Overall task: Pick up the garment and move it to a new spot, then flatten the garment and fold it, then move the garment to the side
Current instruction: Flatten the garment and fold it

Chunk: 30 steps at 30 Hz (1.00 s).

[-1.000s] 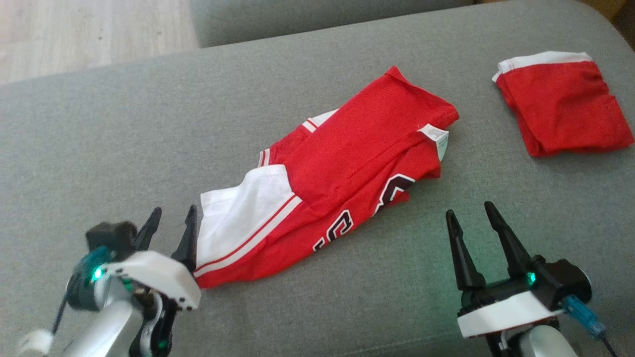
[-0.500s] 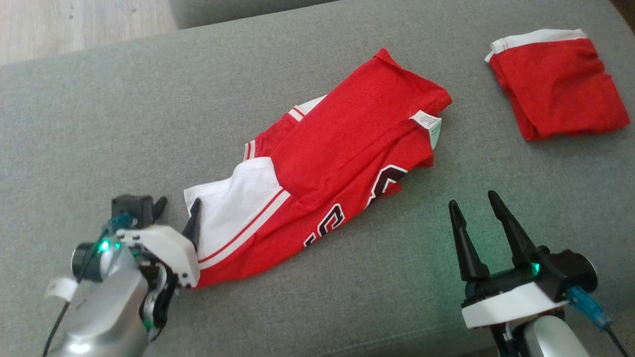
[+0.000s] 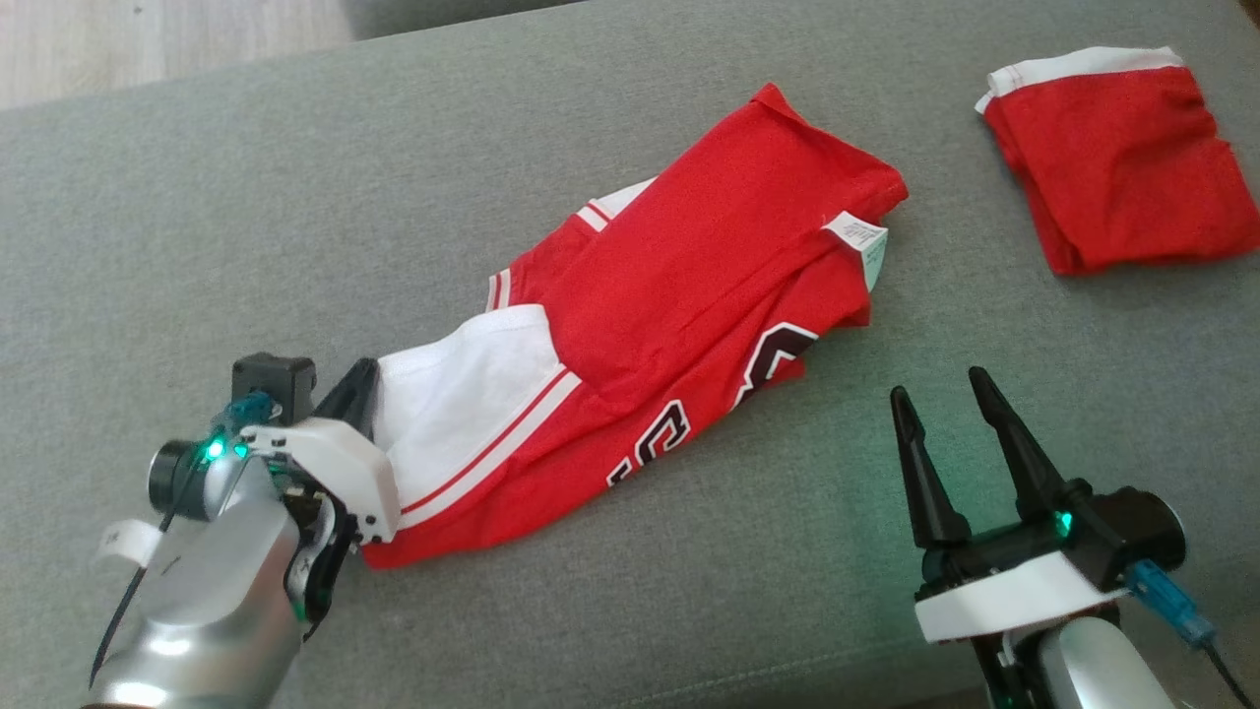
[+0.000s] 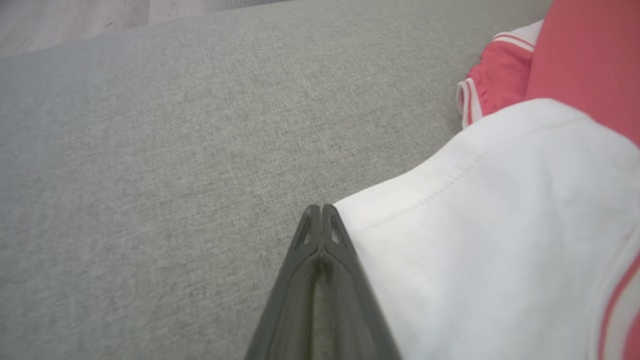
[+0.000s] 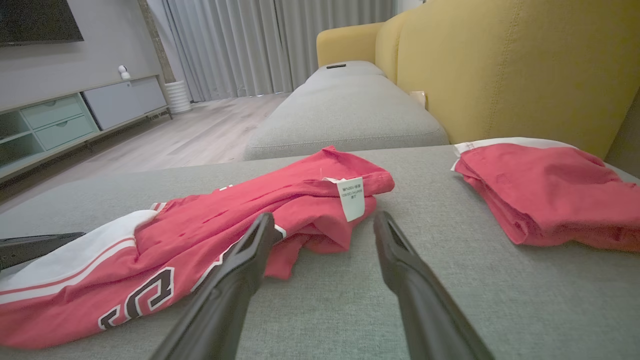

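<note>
Here your left end effector [image 4: 321, 212] sits closed on the garment's edge, right end effector [image 3: 937, 383] open; your lift may come up without cloth.

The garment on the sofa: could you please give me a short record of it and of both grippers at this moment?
garment: red jersey with a white sleeve, crumpled, lying on the grey cushion
left gripper: shut, at the white sleeve's edge; grip on the cloth unclear
right gripper: open, apart from the garment
other item: folded red garment, far right on the cushion
</note>
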### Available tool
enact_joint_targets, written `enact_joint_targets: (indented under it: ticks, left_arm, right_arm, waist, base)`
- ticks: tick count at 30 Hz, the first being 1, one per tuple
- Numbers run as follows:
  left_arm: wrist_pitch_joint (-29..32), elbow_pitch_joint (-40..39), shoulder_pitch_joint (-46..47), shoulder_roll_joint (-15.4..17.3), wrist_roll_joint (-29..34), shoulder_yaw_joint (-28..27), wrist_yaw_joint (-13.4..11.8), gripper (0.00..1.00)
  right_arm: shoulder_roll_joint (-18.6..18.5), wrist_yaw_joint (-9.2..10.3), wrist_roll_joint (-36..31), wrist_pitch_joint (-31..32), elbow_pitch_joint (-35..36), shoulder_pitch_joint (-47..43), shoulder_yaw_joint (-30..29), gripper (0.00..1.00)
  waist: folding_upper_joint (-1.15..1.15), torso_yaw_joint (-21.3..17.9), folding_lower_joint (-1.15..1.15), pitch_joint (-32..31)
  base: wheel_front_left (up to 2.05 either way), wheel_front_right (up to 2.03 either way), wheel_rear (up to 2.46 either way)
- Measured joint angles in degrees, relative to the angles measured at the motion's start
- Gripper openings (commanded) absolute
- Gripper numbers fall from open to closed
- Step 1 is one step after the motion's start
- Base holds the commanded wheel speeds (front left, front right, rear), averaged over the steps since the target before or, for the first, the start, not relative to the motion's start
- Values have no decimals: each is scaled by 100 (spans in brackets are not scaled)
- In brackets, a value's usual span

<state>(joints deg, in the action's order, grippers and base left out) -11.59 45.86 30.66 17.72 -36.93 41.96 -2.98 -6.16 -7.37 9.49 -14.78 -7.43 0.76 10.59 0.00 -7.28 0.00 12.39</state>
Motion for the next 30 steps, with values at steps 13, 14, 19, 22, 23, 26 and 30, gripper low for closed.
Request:
enact_joint_targets:
  ticks: [13,14,19,22,23,26,30]
  left_arm:
    - [-270,-2208,-429,833,746,-456,-850,0]
    - [-270,-2429,-509,912,799,-493,-920,0]
    - [-260,-3147,-712,1351,920,-637,-1177,0]
    - [-201,-3406,-745,1514,961,-711,-1269,0]
    - [-154,-3479,-751,1557,962,-724,-1273,0]
    - [-77,-3639,-753,1633,964,-724,-1304,0]
    - [-9,-3767,-747,1650,1022,-717,-1326,0]
  right_arm:
    - [-578,0,987,0,-1154,1317,167,100]
    - [-717,0,1189,12,-1344,1434,270,100]
    - [-1373,0,2599,681,-1874,2095,899,100]
    - [-1695,0,3612,1114,-1896,2468,1184,100]
    - [-1796,0,3924,1220,-1896,2564,1258,100]
    - [-2067,0,4681,1514,-1896,2768,1468,100]
    - [-2257,0,5424,1831,-1913,2932,1786,100]
  waist:
    - [0,432,0,28]
    - [0,473,0,33]
    - [0,620,0,94]
    - [0,665,0,169]
    - [0,681,0,198]
    - [0,746,0,277]
    - [0,847,0,359]
  base:
    - [0,0,0]
    - [0,0,0]
    - [0,0,0]
    - [0,0,0]
    - [0,0,0]
    - [0,0,0]
    - [0,0,0]
